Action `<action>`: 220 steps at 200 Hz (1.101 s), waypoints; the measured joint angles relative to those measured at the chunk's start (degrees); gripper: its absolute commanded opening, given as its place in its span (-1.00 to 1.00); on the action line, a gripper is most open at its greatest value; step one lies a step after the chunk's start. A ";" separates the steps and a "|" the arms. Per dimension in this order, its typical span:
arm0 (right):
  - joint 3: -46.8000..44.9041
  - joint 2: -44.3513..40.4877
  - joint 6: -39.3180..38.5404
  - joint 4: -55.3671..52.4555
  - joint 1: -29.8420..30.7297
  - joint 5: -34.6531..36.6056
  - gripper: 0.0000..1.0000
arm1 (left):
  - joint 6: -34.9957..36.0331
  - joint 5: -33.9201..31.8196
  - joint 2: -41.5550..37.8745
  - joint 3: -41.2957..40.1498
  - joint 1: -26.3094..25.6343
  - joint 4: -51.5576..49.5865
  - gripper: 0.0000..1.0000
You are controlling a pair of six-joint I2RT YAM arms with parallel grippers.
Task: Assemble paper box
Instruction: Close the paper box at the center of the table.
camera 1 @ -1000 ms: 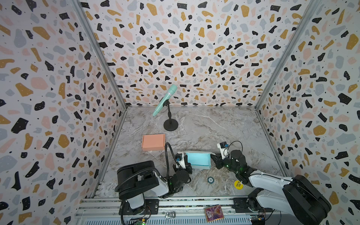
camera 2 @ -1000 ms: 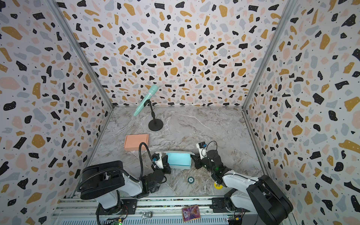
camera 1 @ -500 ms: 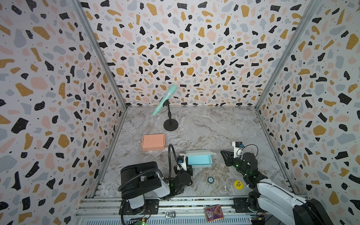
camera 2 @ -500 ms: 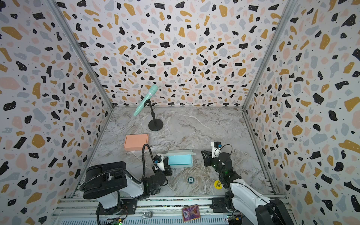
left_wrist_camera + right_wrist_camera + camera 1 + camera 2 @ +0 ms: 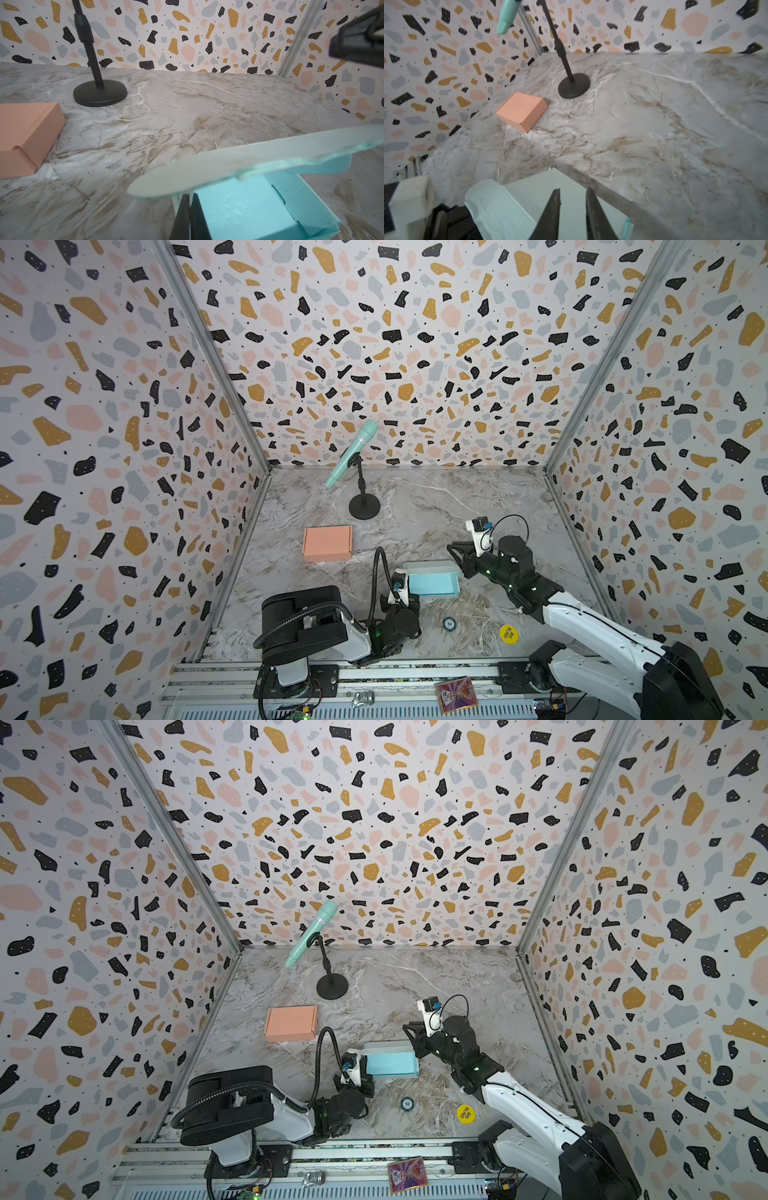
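Lid-closing step: left gripper (image 5: 188, 216) pinched shut on teal paper box (image 5: 433, 583) wall near the worktop's front edge; right gripper (image 5: 572, 212), fingers slightly parted and empty, should next press lid (image 5: 249, 164) down.

Matt teal paper box (image 5: 432, 583), card smooth, lid underside paler and dull. Matt salmon cardboard box (image 5: 327, 544), crisp folds. Smooth marbled tabletop (image 5: 436, 506), faint sheen. Matt black metal-looking stand (image 5: 364, 506); satin mint plastic microphone (image 5: 351, 453). Glossy yellow disc (image 5: 508, 633). Brushed aluminium rail (image 5: 374, 674) at near edge. Printed terrazzo walls (image 5: 395, 344), flat finish.
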 measured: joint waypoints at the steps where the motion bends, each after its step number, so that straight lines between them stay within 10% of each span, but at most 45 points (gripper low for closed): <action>1: 0.00 0.24 -0.07 -0.09 0.17 0.09 -0.52 | 0.00 0.00 0.00 0.02 -0.02 -0.04 -1.00; 66: -2.89 2.86 -1.01 -0.63 3.87 4.04 -0.52 | 0.37 1.77 -0.87 -0.42 -0.50 -1.55 -0.58; 138: -4.74 4.85 -0.98 0.83 4.50 7.10 -0.53 | 1.77 12.39 -7.34 -2.62 -2.56 -5.60 0.99; 220: -5.79 5.57 -1.20 1.66 5.46 8.81 -0.54 | -2.78 23.87 -16.65 -3.21 -8.74 -23.54 1.00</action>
